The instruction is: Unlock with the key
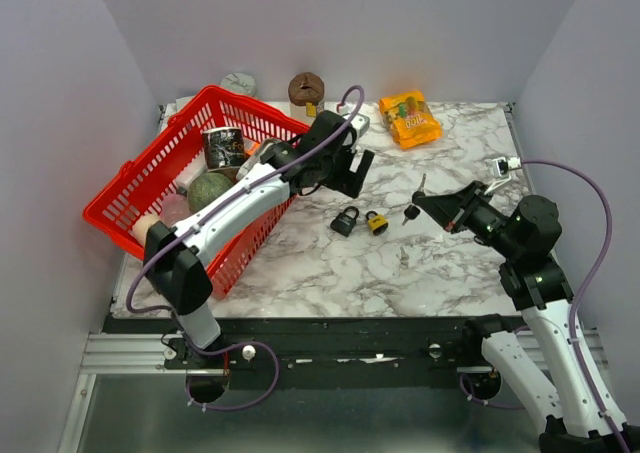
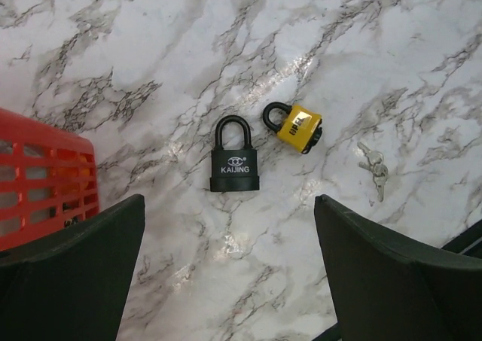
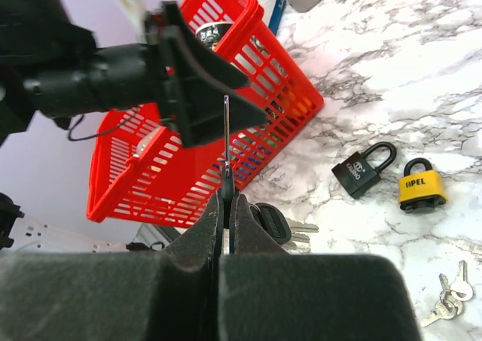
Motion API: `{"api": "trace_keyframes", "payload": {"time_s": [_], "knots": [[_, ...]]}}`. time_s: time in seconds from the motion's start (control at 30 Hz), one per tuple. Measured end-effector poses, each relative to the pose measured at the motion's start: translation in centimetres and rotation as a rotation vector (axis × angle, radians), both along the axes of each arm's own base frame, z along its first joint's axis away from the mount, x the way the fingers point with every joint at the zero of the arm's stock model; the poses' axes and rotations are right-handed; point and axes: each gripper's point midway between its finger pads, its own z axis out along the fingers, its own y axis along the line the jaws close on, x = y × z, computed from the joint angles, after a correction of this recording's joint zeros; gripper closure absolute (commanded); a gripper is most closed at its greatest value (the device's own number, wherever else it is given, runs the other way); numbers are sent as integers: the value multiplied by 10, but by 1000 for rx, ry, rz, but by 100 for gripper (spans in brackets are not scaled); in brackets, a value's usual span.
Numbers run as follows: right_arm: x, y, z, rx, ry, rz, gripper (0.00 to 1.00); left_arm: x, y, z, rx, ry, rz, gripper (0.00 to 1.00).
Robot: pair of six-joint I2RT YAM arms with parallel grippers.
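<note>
Closest to the lens in the right wrist view is your right gripper (image 3: 226,198): fingers pressed together, clamped on the key (image 3: 226,141). The thin blade sticks straight out past the tips. More keys from the same bunch hang beside the fingers.

From the top view, the key sits in the air to the right of both padlocks, near the yellow one but not touching it.

Your left gripper (image 2: 230,202) is spread wide w/ nothing between the fingers. It hovers over the black padlock (image 2: 234,168) and touches nothing.

The bench (image 1: 330,273) is white marble w/ grey veins. Pale, plain walls (image 1: 400,33) close it in on the left, right and far sides. A red basket (image 1: 150,173) sits tilted at the left w/ cans and other bits inside. An orange snack bag (image 1: 409,118) lies at the far edge, right of centre. A spare key set (image 2: 374,172) lies flat on the marble just right of the yellow padlock (image 2: 299,127).

Both padlocks lie flat mid-bench, side by side w/ a small gap, black on the left. The black body reads KAIJING and its shackle is down. The yellow one reads OPEL, lies tilted, and its shackle is down too.
</note>
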Motion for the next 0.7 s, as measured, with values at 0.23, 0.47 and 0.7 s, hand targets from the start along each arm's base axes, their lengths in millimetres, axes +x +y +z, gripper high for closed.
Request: {"api": "trace_keyframes", "payload": {"time_s": [0.23, 0.47, 0.7], "knots": [[1, -2, -5, -1, 29, -18, 99, 17, -27, -54, 126, 69, -59, 1], [1, -2, -10, -12, 42, -16, 99, 17, -35, -118, 225, 200, -120, 1], [6, -1, -21, -41, 78, -9, 99, 11, -37, -157, 276, 289, -153, 1]]}}
